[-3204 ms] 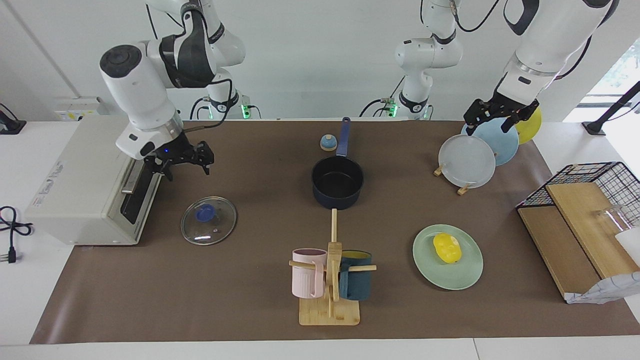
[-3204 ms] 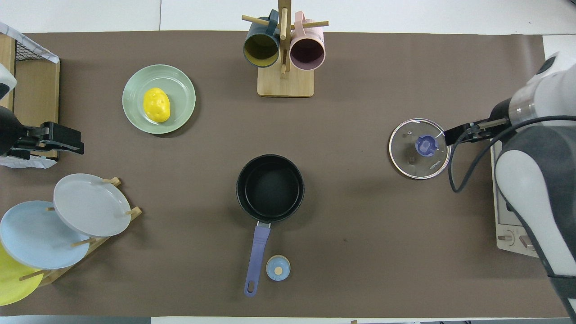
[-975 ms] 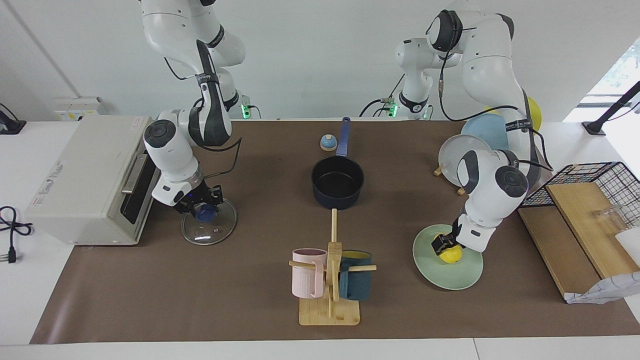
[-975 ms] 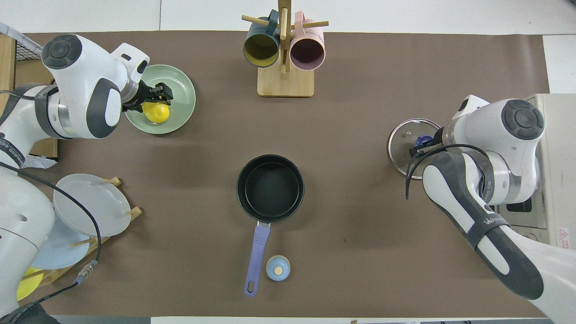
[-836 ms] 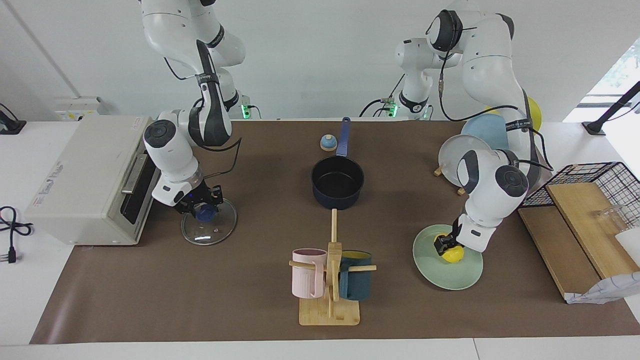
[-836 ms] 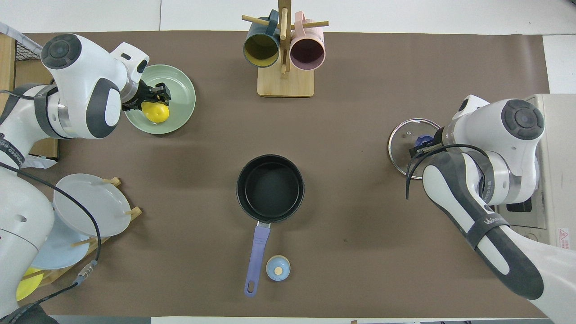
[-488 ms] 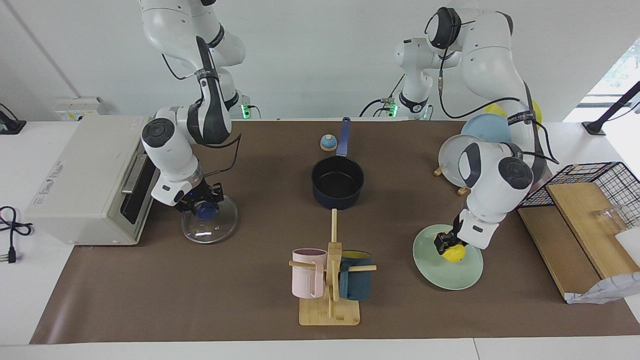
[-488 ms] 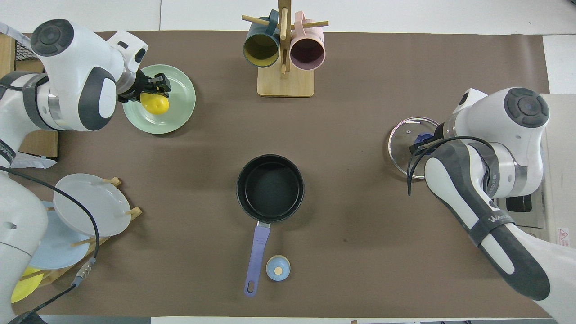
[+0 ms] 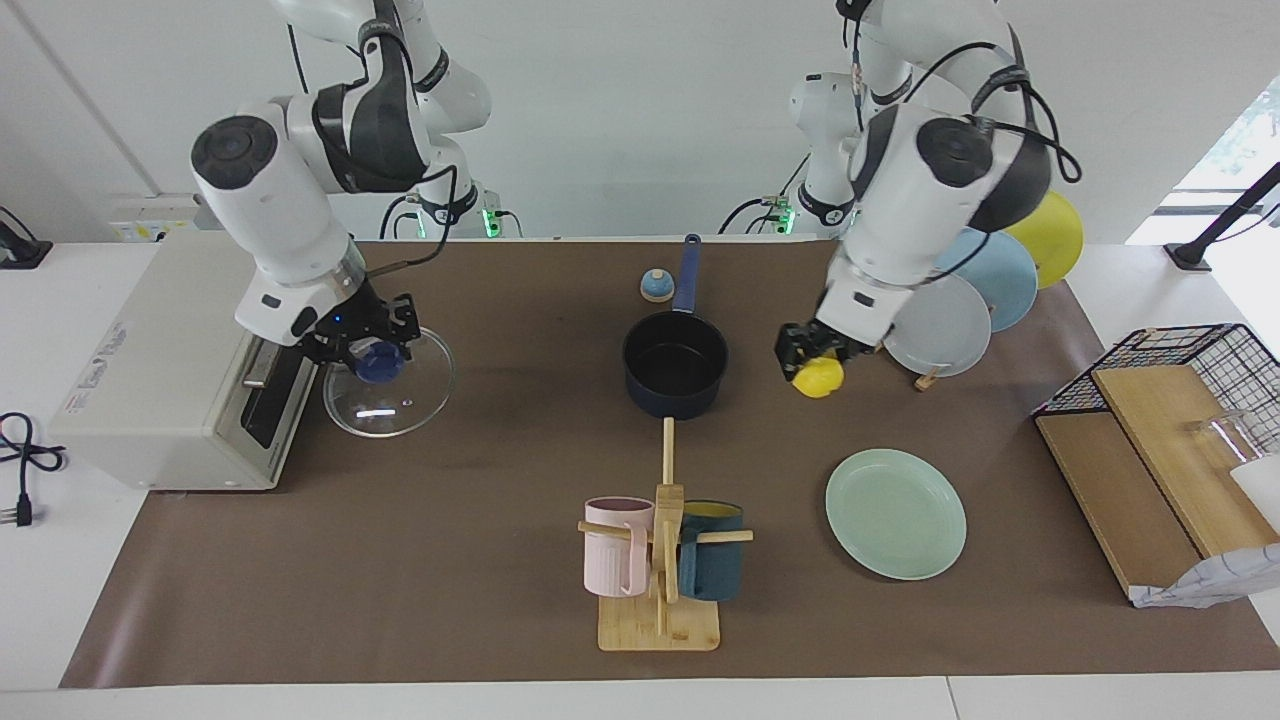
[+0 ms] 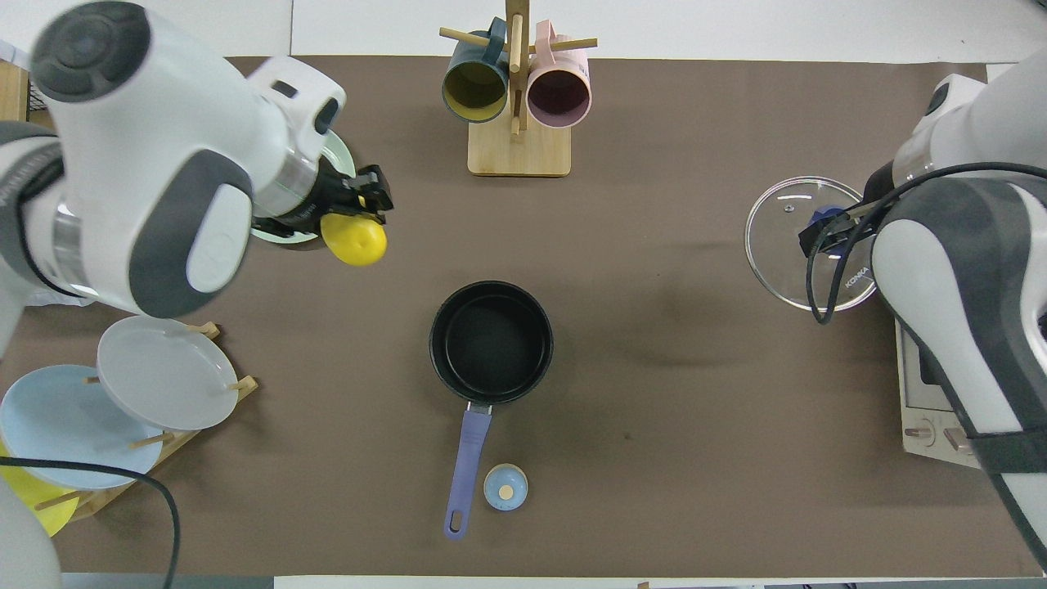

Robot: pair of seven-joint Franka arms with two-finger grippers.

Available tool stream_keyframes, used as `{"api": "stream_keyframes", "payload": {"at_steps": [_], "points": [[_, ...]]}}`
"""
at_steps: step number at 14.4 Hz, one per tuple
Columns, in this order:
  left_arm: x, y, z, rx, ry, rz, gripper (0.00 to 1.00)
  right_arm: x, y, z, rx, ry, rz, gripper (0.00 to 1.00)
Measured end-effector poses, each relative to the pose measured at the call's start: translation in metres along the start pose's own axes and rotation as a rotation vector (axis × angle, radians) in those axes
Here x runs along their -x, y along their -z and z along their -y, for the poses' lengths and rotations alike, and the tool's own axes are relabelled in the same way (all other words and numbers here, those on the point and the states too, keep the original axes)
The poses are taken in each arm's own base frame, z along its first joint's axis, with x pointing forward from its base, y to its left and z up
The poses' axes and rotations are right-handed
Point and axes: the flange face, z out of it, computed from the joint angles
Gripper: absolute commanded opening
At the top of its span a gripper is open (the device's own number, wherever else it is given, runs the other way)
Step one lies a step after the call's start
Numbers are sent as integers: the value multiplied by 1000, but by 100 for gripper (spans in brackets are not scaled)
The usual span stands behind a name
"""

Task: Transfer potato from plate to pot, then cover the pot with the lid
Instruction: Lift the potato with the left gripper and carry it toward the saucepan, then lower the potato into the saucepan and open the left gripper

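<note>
My left gripper (image 9: 815,362) is shut on the yellow potato (image 9: 819,379) and holds it in the air over the mat, between the mint-green plate (image 9: 895,513) and the navy pot (image 9: 675,400). The plate is bare. In the overhead view the potato (image 10: 353,240) hangs under the left gripper (image 10: 361,204), and the arm hides most of the plate (image 10: 342,157). The pot (image 10: 491,293) stands empty mid-table, its handle pointing toward the robots. My right gripper (image 9: 373,352) is shut on the blue knob of the glass lid (image 9: 395,392) and holds it above the mat beside the toaster oven; the lid (image 10: 785,245) also shows in the overhead view.
A wooden mug rack (image 9: 660,600) with a pink and a teal mug stands farther from the robots than the pot. A small bell (image 9: 656,286) sits by the pot handle. A plate rack (image 9: 940,325), a toaster oven (image 9: 170,350) and a wire basket with boards (image 9: 1170,420) line the table's ends.
My left gripper has lifted the potato off the plate and carried it toward the pot. My right gripper has raised the lid off the mat by its knob.
</note>
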Motion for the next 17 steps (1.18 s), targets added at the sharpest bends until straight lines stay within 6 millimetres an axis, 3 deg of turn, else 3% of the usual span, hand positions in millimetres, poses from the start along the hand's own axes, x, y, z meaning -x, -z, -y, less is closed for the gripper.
{"api": "stream_keyframes", "payload": {"at_steps": [2, 4, 8, 11, 17], "points": [[47, -43, -45, 17, -70, -29, 0, 0, 8, 5, 2, 9, -1, 0], [74, -86, -59, 21, -115, -37, 0, -3, 3, 11, 1, 19, 6, 0], [87, -133, -46, 6, -184, -30, 0, -4, 0, 13, 0, 24, 11, 0], [108, -165, -48, 12, -212, -42, 0, -5, 1, 13, 1, 24, 7, 0], [132, -193, -58, -15, -251, -7, 0, -6, 2, 13, 3, 24, -3, 0]]}}
